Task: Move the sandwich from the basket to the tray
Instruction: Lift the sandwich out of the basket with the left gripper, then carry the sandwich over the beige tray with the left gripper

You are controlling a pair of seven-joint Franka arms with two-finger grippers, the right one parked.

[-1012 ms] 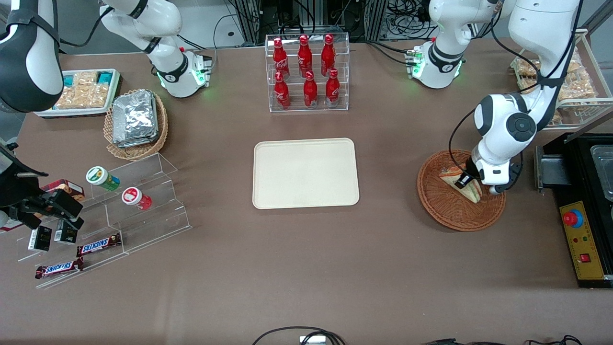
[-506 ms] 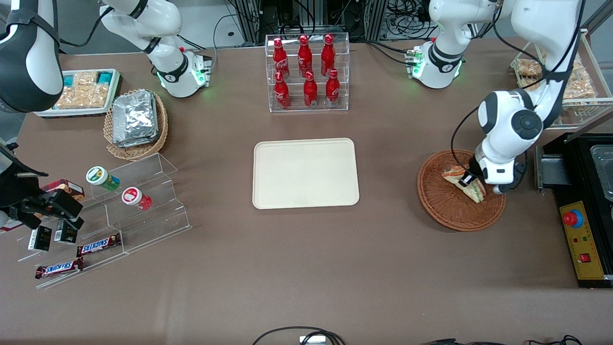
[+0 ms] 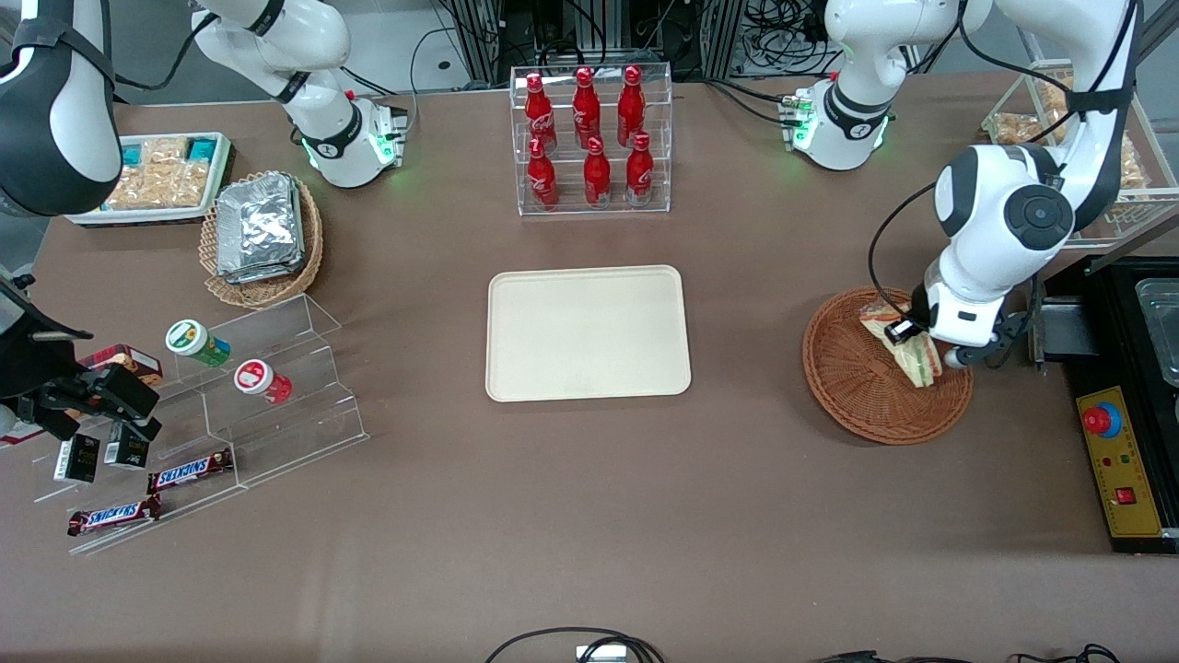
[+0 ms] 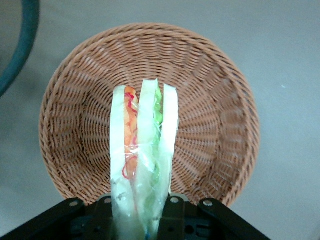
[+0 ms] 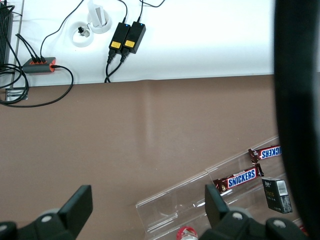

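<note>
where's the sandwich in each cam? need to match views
Front view: the sandwich is above the reddish-brown basket, held in the gripper at the working arm's end of the table.
Left wrist view: the sandwich runs out from the jaws, cut edge up, over the basket.
Right wrist view: not in it.
Shared landmark: the basket, in the front and left wrist views.
</note>
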